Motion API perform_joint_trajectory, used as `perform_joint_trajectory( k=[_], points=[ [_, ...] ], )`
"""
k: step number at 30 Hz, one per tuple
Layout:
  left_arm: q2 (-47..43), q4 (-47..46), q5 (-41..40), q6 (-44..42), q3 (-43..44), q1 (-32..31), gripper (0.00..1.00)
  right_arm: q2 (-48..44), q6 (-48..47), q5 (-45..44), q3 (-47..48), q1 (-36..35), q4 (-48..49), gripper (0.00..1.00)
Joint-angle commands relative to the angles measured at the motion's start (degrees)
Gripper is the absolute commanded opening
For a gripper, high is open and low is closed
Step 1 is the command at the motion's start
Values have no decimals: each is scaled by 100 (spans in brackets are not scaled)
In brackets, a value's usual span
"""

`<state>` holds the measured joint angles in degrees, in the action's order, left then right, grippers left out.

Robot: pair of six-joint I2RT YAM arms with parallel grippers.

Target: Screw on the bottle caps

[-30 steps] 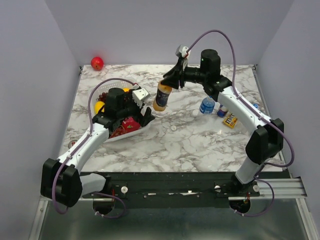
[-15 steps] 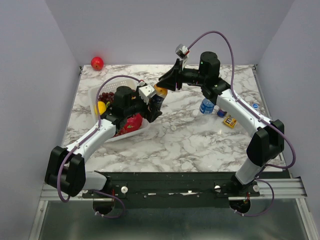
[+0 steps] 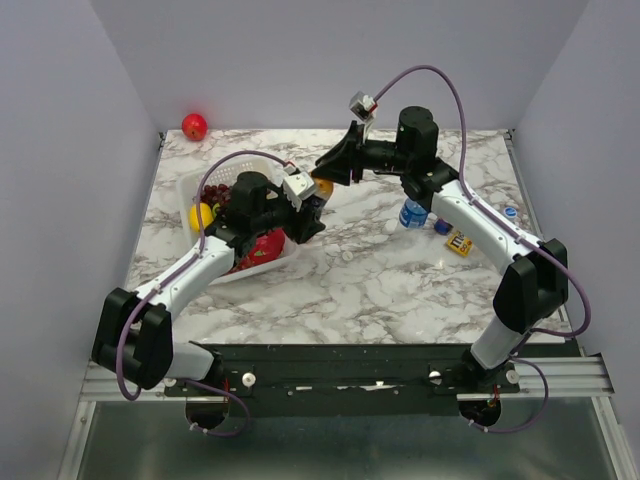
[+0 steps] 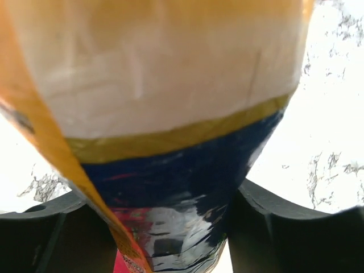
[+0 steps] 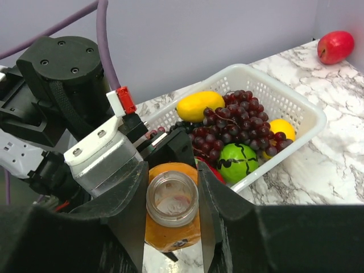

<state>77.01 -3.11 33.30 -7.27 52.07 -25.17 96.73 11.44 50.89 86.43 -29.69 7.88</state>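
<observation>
1. The bottle [image 5: 172,230] is clear, smooth plastic; its label [image 4: 182,182] is glossy film.
2. The right claw [image 5: 172,199] has matt black plastic fingers [image 5: 128,222].
3. The basket [image 5: 287,101] is white lattice plastic.
4. The table [image 3: 380,285] looks like polished marble.

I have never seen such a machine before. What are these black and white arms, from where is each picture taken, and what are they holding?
These are two robot arms on a marble table. One picture looks down from above; the other two come from wrist cameras. The right gripper holds an orange drink bottle by its neck; its mouth has no cap. The left gripper clamps it lower down. Beside them stands a white basket of fruit. Farther right are a clear bottle, a yellow packet and a blue cap.
</observation>
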Motion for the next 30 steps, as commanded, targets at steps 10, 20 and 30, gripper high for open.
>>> perform_joint_trajectory(
  k=[10,20,30],
  points=[
    [-1029,864,687,-530,-303,108,49,-532,-1376,483,577,885,-1525,71],
    [-1698,1472,669,-908,-444,504,1,118,-5554,-711,-109,474,-4013,65],
    [-2094,848,652,110,-900,1119,0,1356,-7357,-1899,453,113,-5462,64]
  ],
)
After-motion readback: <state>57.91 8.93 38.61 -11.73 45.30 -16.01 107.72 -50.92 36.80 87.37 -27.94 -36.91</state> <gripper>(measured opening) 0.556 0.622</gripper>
